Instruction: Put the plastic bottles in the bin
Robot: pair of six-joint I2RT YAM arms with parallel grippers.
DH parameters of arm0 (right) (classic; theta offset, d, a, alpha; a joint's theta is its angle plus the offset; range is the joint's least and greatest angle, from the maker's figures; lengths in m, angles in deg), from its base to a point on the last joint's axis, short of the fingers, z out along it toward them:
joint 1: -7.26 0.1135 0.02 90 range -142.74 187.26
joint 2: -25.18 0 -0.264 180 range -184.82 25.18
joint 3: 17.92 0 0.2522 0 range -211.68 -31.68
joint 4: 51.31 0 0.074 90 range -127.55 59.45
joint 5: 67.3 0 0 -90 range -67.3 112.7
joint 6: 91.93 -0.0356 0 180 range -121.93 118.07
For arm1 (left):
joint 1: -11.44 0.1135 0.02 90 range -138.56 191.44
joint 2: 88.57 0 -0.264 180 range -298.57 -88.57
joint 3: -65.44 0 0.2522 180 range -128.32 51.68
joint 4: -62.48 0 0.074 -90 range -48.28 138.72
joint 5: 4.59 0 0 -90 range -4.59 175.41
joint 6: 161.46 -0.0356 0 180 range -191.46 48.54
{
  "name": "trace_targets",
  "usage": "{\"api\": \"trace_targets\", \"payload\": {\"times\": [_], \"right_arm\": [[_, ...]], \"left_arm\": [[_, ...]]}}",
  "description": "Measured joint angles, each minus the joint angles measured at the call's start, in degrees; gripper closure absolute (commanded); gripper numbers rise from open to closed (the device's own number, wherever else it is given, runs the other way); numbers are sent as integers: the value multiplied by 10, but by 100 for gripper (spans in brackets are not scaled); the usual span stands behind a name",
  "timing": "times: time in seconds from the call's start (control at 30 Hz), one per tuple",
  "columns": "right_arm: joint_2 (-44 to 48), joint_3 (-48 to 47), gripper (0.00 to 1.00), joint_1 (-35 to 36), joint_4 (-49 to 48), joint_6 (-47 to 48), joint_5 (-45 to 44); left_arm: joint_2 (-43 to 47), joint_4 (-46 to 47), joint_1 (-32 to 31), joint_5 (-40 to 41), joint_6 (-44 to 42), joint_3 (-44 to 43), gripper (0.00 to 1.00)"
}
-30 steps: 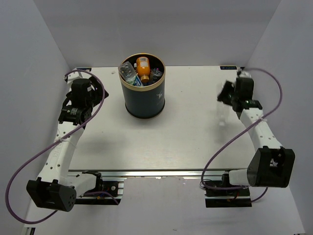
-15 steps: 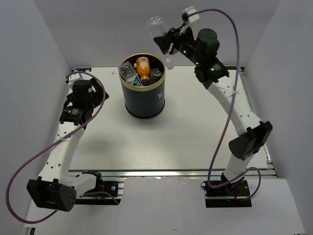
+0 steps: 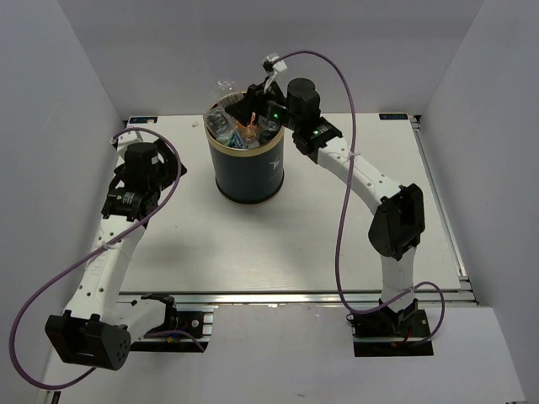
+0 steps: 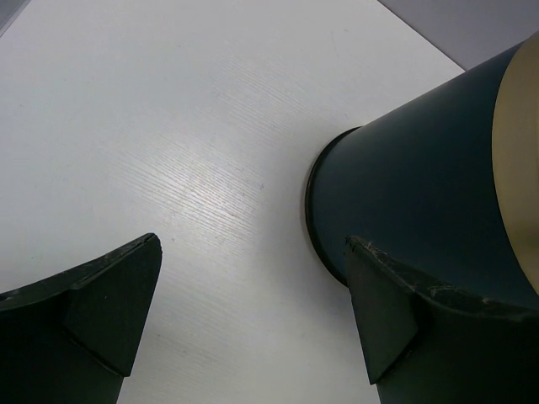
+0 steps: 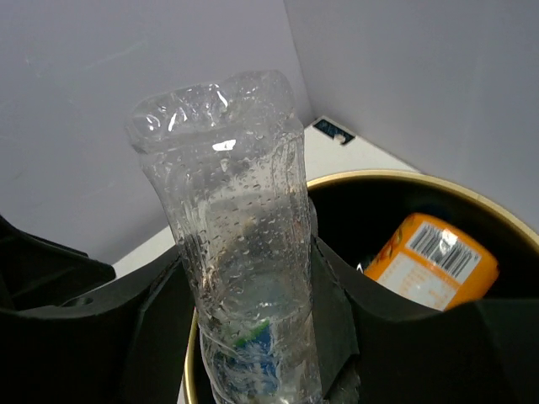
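Right end effector [image 5: 244, 337] clamped on a clear crinkly bottle [image 5: 232, 210]: droplets inside, bit of blue in the bin showing through low down, held right at the bin [image 3: 248, 172] mouth. Bin is a dark navy cylinder with a gold rim, far-centre on the tabletop [image 3: 337, 227], holding an orange bottle [image 5: 429, 261] and other clear bottles [image 3: 221, 124]. Left end effector [image 4: 253, 282] wide open, empty, just beside the bin's base.

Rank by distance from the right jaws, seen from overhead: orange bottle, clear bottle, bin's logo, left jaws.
1. Clear bottle, gripped between the right jaws, over the bin.
2. Orange bottle, inside the bin.
3. White logo, on the bin's outer wall.
4. Left jaws, open, left of the bin.
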Motion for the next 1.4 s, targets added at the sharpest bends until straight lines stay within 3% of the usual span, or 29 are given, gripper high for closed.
{"api": "trace_targets", "payload": {"times": [0.07,0.17,0.23,0.27,0.47,0.67,0.9,1.03,1.13,1.27,1.4], "right_arm": [[1,23,73,2,-7,-6,-1],[1,38,62,2,-9,-16,-2],[1,43,48,2,-16,-19,-5],[3,51,35,1,-20,-19,-7],[24,93,11,1,-28,-22,-35],[54,92,11,2,-10,-9,-62],[70,-5,11,2,31,26,-116],[127,23,11,-14,55,16,-163],[212,128,11,-66,58,-8,-175],[356,352,11,-149,67,-17,-238],[461,539,11,-146,103,-14,-294]], "left_arm": [[4,-2,0,0,0,3,2],[7,-5,0,2,0,3,2],[10,-5,0,4,0,3,2],[12,-6,0,4,0,4,2],[26,-13,0,7,0,4,2],[27,-15,0,10,0,4,2],[24,-15,0,17,1,3,2],[14,-11,0,24,2,0,2],[4,-5,0,26,3,0,2],[-9,1,0,26,5,1,2],[-10,13,1,21,7,7,2]]}}
